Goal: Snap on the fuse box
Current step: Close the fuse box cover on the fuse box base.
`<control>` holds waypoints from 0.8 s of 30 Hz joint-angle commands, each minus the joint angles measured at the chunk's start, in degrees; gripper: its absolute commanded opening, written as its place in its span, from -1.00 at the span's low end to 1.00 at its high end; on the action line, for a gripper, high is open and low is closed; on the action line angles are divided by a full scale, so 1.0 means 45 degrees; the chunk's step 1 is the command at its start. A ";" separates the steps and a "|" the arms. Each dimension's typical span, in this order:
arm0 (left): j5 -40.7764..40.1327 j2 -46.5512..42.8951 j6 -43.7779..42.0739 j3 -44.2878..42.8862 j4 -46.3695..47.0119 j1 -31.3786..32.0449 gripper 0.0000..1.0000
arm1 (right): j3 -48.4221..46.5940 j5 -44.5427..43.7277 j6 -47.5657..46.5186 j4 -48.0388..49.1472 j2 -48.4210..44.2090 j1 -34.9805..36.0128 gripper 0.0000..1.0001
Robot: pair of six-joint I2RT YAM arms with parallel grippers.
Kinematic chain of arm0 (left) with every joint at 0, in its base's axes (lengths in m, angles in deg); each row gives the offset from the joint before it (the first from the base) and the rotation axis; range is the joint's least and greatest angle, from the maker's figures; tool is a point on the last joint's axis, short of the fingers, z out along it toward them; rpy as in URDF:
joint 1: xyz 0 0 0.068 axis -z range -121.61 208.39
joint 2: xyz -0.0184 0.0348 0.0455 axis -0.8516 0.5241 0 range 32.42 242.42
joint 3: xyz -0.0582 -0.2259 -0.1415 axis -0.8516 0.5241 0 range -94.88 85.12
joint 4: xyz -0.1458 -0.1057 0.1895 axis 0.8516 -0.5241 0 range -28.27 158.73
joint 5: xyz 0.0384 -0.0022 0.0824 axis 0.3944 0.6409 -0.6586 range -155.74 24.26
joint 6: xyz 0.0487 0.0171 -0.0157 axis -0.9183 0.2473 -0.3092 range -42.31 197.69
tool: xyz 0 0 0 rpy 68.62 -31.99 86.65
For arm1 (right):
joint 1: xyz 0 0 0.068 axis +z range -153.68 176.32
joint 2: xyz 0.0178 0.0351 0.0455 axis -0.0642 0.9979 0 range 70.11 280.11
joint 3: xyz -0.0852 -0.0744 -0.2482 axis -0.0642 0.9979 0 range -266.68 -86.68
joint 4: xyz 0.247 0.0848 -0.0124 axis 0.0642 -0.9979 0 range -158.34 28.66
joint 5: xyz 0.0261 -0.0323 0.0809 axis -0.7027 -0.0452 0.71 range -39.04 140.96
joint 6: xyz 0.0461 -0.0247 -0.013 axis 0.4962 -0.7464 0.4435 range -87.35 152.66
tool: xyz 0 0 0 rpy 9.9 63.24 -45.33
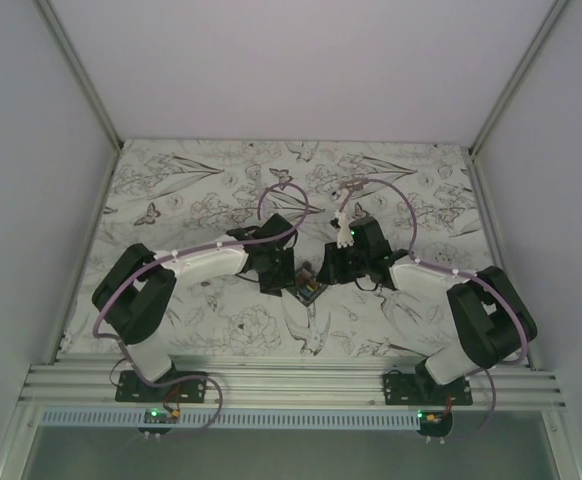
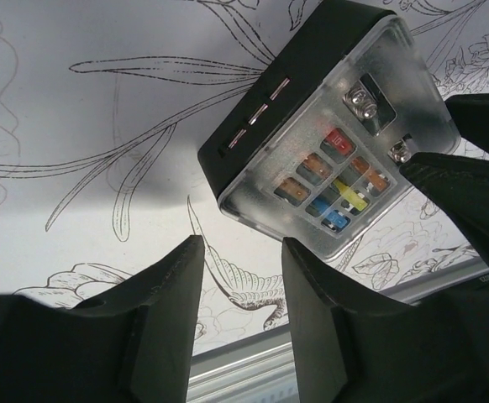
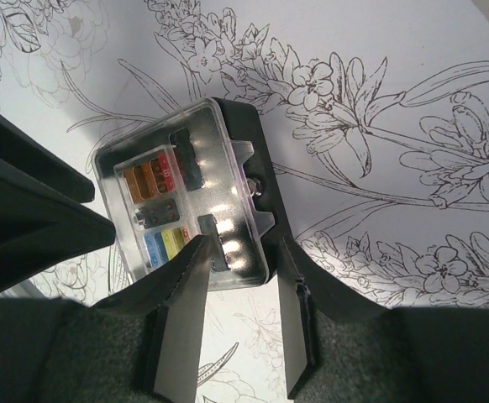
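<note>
The fuse box (image 1: 309,291) lies on the flowered table cover between my two grippers. It is a black base under a clear lid, with orange, red, yellow and blue fuses showing through. In the left wrist view the fuse box (image 2: 328,134) lies beyond my left gripper (image 2: 240,248), which is open, empty and apart from it. In the right wrist view my right gripper (image 3: 243,245) is open at the near corner of the fuse box (image 3: 186,201): one fingertip over the clear lid, the other beside the black edge. The right gripper's fingers (image 2: 471,176) also show against the lid.
An aluminium rail (image 1: 291,385) runs along the near table edge, nearer than the left gripper (image 2: 253,369). Plain walls with corner posts (image 1: 81,80) close in the left, right and back. Both arms bend inward over the middle of the table.
</note>
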 commanded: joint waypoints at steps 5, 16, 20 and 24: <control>-0.0636 0.1233 0.0157 0.0596 -0.0214 -0.0350 -0.14 | 0.1790 -0.0957 0.0722 -0.2935 0.0405 0.1441 -0.26; -0.0288 -0.0114 -0.0490 0.0594 -0.0235 -0.0617 -0.05 | 0.2023 -0.1760 0.2009 -0.3237 -0.3332 0.1939 -0.16; -0.0495 -0.1033 -0.0821 0.0750 -0.0230 -0.0644 0.02 | 0.1437 -0.2734 0.2110 -0.3091 -0.3962 0.1923 0.05; -0.0270 -0.1483 -0.1192 0.0640 -0.0221 -0.0633 0.20 | 0.1094 -0.3651 0.2368 -0.2559 -0.3907 0.1802 0.17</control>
